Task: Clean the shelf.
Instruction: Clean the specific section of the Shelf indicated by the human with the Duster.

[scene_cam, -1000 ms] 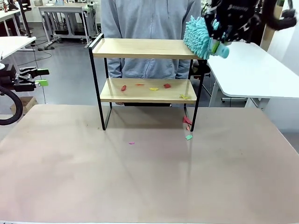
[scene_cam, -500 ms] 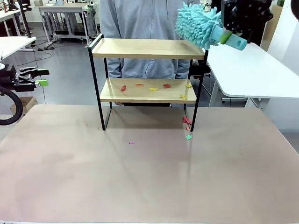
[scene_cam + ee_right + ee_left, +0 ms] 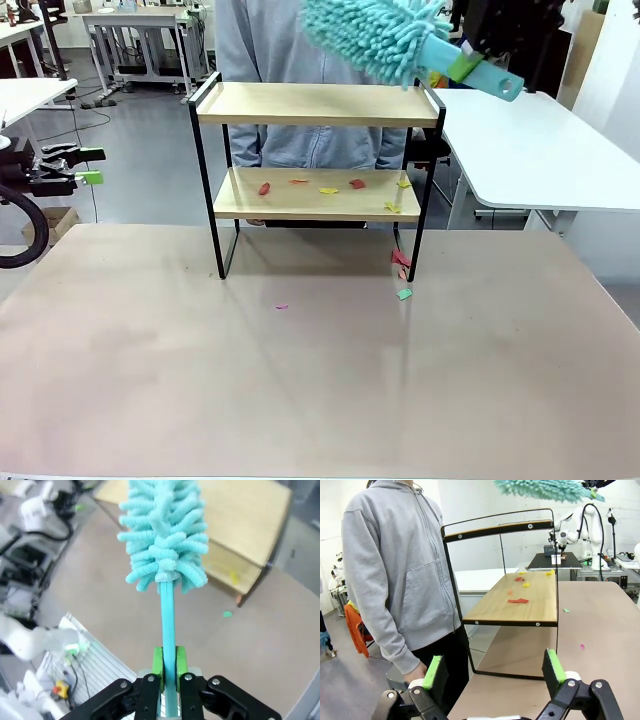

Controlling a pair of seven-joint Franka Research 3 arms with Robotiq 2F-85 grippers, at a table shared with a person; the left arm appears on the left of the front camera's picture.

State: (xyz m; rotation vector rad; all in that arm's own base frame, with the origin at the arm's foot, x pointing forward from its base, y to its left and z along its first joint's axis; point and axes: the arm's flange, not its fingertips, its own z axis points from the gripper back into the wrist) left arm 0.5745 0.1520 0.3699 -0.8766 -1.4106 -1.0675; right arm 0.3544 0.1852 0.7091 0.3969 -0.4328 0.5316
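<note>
The duster [image 3: 375,35] is higher and farther left than a second ago: its fluffy head then hung against the right end of the shelf's [image 3: 310,103] top board, and it is now clear above the right half of that board, handle slanting down to the right. The right gripper [image 3: 461,63] has risen with it, its fingers [image 3: 158,662] clamped on the handle. Two yellow scraps [image 3: 403,183] now lie by the right end of the lower board, where only one showed a second ago.
</note>
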